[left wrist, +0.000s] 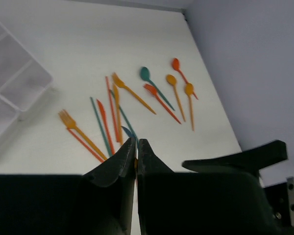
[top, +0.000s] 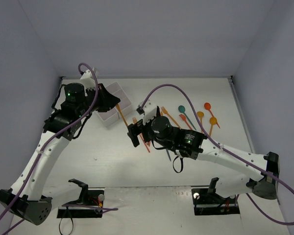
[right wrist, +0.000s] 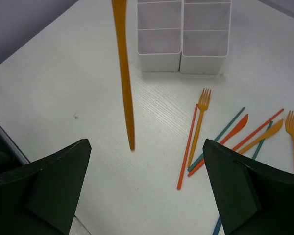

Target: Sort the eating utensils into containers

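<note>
My left gripper [top: 115, 104] is shut on a long orange utensil [top: 122, 115] that hangs down from it beside the white compartment tray [top: 118, 91]. In the left wrist view the jaws [left wrist: 136, 143] are pressed together with a sliver of orange between them. The same orange utensil [right wrist: 124, 73] hangs in front of the tray [right wrist: 183, 62] in the right wrist view, its tip above the table. My right gripper [top: 136, 133] is open and empty [right wrist: 143, 188], high over the table beside a pile of orange, red and teal utensils [right wrist: 220, 134].
Loose utensils lie right of centre: a teal spoon [top: 181, 109], a red spoon [top: 207, 105], two orange spoons [top: 213, 120] and an orange fork [top: 164, 112]. They also show in the left wrist view [left wrist: 146, 74]. Walls close the table at the back and sides.
</note>
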`<state>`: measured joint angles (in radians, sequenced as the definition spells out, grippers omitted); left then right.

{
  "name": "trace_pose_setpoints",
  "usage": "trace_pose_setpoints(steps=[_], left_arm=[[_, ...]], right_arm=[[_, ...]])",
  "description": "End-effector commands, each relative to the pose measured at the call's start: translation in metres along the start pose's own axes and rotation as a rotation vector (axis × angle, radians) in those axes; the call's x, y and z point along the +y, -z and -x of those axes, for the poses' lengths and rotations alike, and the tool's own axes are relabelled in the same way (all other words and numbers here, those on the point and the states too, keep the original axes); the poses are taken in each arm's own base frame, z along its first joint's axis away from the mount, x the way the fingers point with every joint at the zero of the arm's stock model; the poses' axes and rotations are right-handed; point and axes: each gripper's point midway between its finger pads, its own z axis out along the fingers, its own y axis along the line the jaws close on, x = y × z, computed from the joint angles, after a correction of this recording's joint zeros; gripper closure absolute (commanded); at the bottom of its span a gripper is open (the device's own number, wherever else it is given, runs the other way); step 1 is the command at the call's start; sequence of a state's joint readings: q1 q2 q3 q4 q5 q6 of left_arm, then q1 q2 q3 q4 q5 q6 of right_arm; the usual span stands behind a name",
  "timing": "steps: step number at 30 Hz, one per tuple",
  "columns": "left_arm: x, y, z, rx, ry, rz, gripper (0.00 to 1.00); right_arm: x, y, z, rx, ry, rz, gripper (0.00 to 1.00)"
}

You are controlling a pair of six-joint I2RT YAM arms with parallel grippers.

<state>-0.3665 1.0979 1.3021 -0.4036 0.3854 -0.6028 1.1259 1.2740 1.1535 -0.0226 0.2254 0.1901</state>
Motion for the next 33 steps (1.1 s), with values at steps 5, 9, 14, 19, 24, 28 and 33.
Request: trace_pose_setpoints(steps=[5, 9, 14, 19, 24, 28, 33], left_arm=[[0.066, 0.012, 0.094, -0.308, -0.228, 0.430, 1.00], [0.110, 0.017, 0.131, -0.454, -0.169, 0.583, 1.00], [0.161, 0.018, 0.176, -0.660, -0.089, 0.690, 1.00], [0.181, 0.000, 0.193, -0.723, -0.103, 0.712, 1.00], [0.198, -0.023, 0.196, -0.699, -0.131, 0.734, 1.00], [0.216, -0.036, 0.183, -0.674, -0.137, 0.762, 1.00], [0.241, -0.050, 0.151, -0.614, -0.128, 0.787, 1.00]], right_arm=[[-0.052, 0.020, 0.010, -0.100, -0.093, -0.174, 0.00], [-0.074, 0.026, -0.004, -0.073, -0.113, -0.201, 0.00], [-0.105, 0.043, -0.017, -0.058, -0.131, -0.257, 0.00], [-0.115, 0.055, -0.027, -0.048, -0.139, -0.294, 0.00], [-0.121, 0.061, -0.035, -0.034, -0.141, -0.316, 0.00], [-0.124, 0.063, -0.039, -0.019, -0.141, -0.333, 0.00], [-0.126, 0.056, -0.060, 0.037, -0.133, -0.344, 0.00]])
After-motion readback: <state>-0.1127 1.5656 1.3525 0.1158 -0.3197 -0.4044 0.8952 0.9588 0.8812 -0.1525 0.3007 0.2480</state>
